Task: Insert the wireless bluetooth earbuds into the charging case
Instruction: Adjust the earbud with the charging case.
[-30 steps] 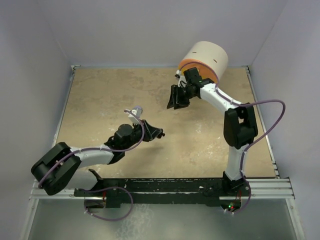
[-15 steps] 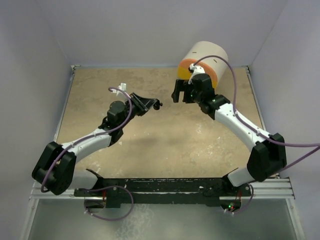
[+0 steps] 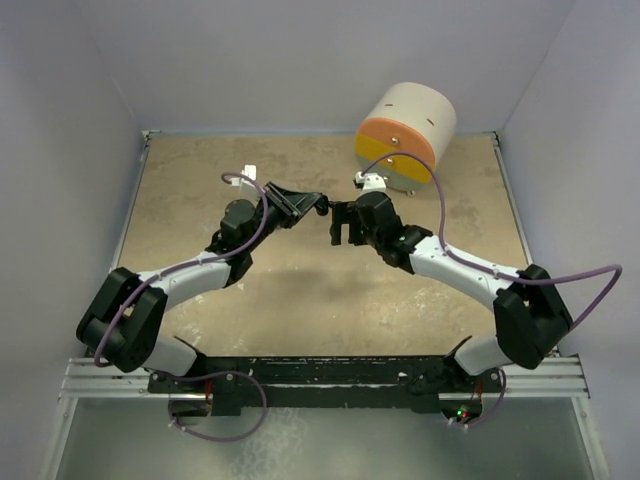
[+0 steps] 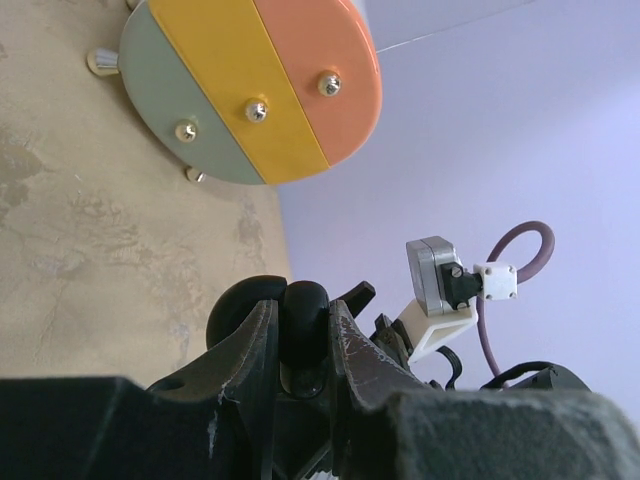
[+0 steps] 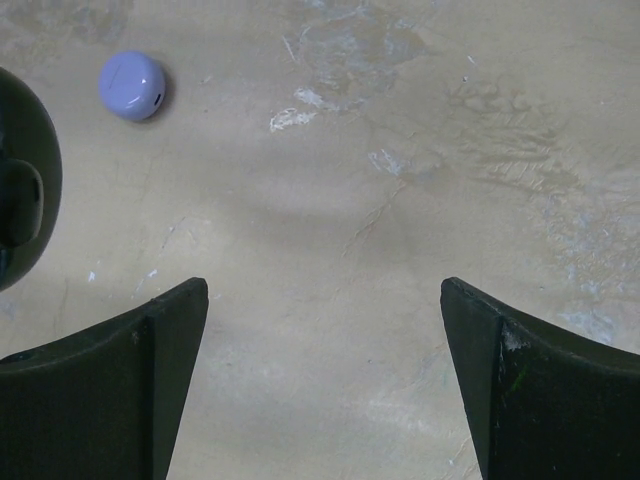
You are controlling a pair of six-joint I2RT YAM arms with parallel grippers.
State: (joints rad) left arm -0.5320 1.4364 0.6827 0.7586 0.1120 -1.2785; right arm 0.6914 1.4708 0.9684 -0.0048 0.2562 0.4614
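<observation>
The left fingers [image 4: 255,350] are clamped shut on a small glossy black rounded piece [image 4: 303,318]. It is held off the beige, mottled stone-look counter [image 3: 200,190] near its middle. Whether this piece is an earbud or part of a case cannot be told.

Just to its right, almost tip to tip, the right fingers [image 5: 530,380] are spread wide with nothing between them, pointing down at bare counter. In the right wrist view a small smooth lavender charging case, pebble-round with a dark slot, lies alone on the counter at 10 o'clock. It is well apart from both finger pads. A larger shiny black dome [image 5: 20,200] cuts in at 9 o'clock; what it is cannot be told.

At 1 o'clock on the counter a cream cylindrical drum [image 3: 415,115] lies on its side. A flat round disc [image 4: 250,85] covers its end, striped sage green, yellow and orange with a metal screw in each stripe. Its inside is hidden.
</observation>
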